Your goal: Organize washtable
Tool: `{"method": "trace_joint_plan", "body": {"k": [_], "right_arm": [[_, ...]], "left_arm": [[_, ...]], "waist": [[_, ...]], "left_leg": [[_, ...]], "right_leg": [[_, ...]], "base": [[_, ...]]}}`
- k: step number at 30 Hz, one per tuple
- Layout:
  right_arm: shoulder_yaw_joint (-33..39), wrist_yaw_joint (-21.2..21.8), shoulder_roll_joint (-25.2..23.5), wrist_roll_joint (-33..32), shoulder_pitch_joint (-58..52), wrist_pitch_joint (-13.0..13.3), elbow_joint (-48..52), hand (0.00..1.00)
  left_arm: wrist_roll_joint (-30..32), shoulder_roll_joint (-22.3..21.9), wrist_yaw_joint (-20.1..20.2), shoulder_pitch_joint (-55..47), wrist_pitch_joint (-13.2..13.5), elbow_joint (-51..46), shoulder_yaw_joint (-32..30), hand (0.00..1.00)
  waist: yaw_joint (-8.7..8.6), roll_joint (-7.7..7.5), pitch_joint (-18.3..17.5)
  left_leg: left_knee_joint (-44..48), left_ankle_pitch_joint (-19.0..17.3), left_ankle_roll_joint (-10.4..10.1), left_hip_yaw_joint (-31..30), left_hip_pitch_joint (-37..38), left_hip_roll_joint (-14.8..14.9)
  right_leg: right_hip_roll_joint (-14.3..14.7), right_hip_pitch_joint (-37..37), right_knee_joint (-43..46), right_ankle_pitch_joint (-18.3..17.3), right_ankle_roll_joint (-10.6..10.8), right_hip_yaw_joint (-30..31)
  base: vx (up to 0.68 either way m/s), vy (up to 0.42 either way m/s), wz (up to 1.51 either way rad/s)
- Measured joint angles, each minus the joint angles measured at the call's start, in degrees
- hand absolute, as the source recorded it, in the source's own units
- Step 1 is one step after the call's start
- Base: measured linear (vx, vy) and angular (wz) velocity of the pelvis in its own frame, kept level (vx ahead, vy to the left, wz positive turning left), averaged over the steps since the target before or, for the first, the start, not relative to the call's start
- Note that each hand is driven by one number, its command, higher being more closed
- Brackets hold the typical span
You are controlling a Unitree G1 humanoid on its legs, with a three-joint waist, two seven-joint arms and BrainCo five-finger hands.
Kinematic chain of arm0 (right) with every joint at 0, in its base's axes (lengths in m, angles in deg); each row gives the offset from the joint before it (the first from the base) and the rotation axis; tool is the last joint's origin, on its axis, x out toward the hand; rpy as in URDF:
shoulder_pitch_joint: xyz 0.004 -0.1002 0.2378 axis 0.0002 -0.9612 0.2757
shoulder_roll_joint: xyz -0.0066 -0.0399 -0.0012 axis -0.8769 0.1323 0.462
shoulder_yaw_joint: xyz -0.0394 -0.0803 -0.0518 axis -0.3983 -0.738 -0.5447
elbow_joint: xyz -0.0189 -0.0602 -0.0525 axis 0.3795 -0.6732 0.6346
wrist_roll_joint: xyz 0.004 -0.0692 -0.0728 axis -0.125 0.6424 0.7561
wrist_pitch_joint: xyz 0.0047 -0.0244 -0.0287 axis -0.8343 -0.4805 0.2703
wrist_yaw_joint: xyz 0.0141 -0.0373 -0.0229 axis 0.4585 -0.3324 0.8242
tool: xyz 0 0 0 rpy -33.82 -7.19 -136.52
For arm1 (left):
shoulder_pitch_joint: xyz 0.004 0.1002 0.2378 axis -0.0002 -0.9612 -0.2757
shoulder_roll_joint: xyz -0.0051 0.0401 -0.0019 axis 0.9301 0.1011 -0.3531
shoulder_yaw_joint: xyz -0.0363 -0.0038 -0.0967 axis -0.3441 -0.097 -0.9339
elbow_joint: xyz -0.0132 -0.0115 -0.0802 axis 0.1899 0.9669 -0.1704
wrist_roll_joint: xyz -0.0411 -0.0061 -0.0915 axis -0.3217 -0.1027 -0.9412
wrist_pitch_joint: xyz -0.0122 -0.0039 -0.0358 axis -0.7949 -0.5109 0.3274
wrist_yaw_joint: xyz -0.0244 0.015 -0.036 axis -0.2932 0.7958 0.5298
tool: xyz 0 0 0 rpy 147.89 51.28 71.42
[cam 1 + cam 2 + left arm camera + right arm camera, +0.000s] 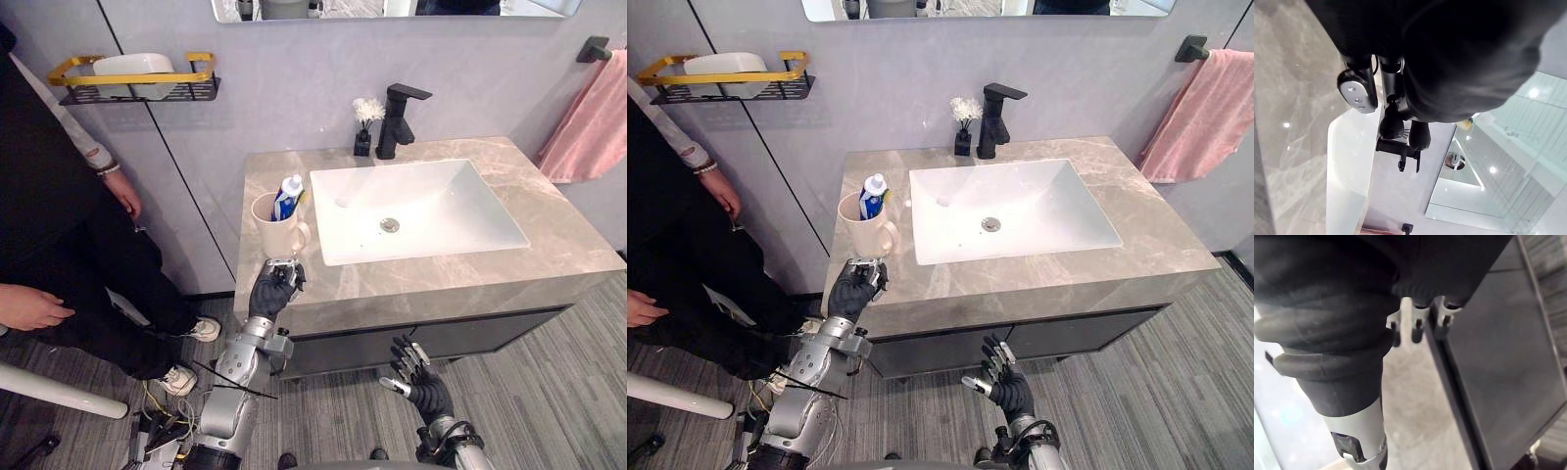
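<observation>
- Right hand (419,377) hangs low, fingers apart.
- Left hand (272,291) moves just before the cup (277,230); its fingers are nearly closed.
- We should grasp the cup squarely, keeping the toothpaste (287,196) upright.

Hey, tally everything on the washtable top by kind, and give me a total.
Mug: 1
Tube, standing in the mug: 1
Toothbrush, standing in the mug: 1
Faucet: 1
Vase with a white flower: 1
Total: 5

pink towel (588,122), yellow-railed wall rack (132,77), person at left (39,215)
</observation>
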Motion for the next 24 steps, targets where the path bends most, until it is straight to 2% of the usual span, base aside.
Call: {"method": "trace_joint_plan", "body": {"k": [11, 15, 20, 24], "right_arm": [[1.19, -0.03, 0.11, 0.03, 0.27, 0.00, 0.01, 0.00], [1.31, -0.06, 0.50, 0.03, 0.84, 0.00, 0.07, 0.00], [1.30, -0.05, 0.86, 0.05, 0.82, 0.00, 0.14, 0.00], [1.31, -0.05, 1.04, 0.06, 0.81, 0.00, 0.25, 0.00]], "left_arm": [[1.71, 0.24, -0.94, 3.25, -0.72, 7.36, -0.19, 1.00], [3.05, 0.99, -1.88, 5.31, 0.13, 9.27, -0.57, 1.00], [3.34, 1.05, -2.00, 7.32, 0.49, 11.24, -2.40, 1.00], [3.54, 1.08, -2.29, 8.11, 1.37, 12.55, -2.58, 1.00]], "waist": [[-0.35, -0.27, 0.04], [-0.23, -0.37, -0.07], [-1.29, -0.78, -0.13], [-1.29, -0.83, -0.15]], "left_leg": [[0.03, -0.65, -0.04, 1.79, -0.22, 0.00], [0.02, -0.88, 0.01, 2.60, -0.78, 0.03], [0.03, -0.96, 0.11, 2.79, -0.89, 0.02], [-0.01, -1.04, 0.17, 3.33, -0.88, 0.08]], "right_leg": [[0.12, -0.96, -0.02, 0.06, -0.01, 1.39], [0.20, -1.83, -0.02, 0.20, 0.09, 2.62], [0.19, -1.92, -0.08, 0.38, 0.11, 2.78], [0.19, -2.11, -0.07, 0.42, 0.16, 3.28]], "base": [[0.01, 0.003, -0.06], [0.01, 0.002, -0.14], [0.00, 0.000, -0.01], [-0.01, -0.001, -0.04]]}}
